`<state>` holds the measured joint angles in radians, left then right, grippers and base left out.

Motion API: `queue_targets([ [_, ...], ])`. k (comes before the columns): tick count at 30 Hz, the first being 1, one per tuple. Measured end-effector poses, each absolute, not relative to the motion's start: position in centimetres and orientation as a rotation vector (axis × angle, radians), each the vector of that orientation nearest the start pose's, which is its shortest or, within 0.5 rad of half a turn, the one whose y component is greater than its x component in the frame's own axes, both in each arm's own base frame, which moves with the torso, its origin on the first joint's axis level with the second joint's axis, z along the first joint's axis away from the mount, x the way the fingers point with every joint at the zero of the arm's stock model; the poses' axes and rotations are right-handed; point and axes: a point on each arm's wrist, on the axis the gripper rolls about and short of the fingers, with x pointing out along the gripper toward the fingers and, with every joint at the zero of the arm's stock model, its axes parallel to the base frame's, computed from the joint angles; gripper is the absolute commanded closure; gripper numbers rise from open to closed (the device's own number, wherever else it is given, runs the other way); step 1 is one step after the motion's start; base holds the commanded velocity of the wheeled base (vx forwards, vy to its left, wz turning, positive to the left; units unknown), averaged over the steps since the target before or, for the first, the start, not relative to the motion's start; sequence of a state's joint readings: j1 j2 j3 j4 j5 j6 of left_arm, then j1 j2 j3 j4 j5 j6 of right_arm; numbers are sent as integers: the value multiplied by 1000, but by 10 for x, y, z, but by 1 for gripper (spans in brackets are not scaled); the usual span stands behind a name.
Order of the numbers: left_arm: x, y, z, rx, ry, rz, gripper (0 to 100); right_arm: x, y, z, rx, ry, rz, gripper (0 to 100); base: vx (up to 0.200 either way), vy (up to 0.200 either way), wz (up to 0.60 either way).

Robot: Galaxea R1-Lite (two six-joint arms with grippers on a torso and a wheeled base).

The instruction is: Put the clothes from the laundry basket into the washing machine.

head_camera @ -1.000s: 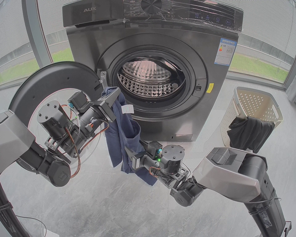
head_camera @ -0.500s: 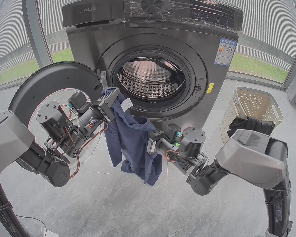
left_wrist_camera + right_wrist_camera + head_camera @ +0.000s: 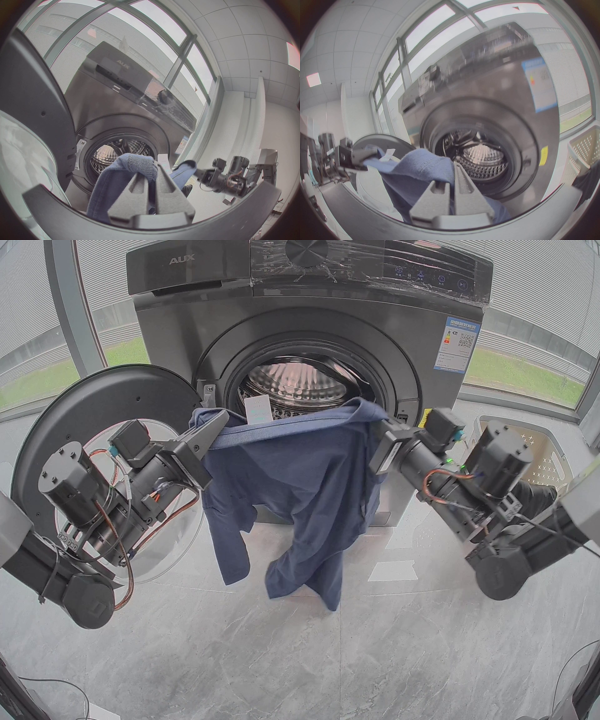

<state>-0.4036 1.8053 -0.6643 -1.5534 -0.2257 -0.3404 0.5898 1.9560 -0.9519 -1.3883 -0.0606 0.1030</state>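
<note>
- Head view: the blue shirt [image 3: 300, 484] hangs spread before the washing machine [image 3: 431, 321] opening. The left gripper [image 3: 212, 421] and right gripper [image 3: 380, 430] each clench its top edge.
- Left wrist view: the cloth bunches in the clamped jaws and looks soft, light and limp.
- Right wrist view: the hold is the same pinched fold, and the shoulders seem the best place to grip.

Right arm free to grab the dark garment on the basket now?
Probably not: the right hand is shut on the blue shirt stretched across to the left hand, so it must release first.

Head camera high, wrist cameras low, washing machine [image 3: 412, 334] shared
</note>
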Motion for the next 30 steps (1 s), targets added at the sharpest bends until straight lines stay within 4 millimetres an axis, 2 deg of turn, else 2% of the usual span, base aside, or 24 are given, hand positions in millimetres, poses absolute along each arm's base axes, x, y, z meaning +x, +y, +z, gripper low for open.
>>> queue_targets([
  [7,260,-120,219,-352,-351,-713,100,263,174,249,270,-416,547,100,0,0,0],
  [11,254,-119,234,-358,-406,-711,100,245,160,261,287,-439,547,100,0,0,0],
  [19,248,-117,257,-378,-491,-683,100,237,149,267,296,-471,531,100,0,0,0],
  [30,245,-114,265,-381,-515,-678,100,238,149,265,296,-463,523,100,0,0,0],
])
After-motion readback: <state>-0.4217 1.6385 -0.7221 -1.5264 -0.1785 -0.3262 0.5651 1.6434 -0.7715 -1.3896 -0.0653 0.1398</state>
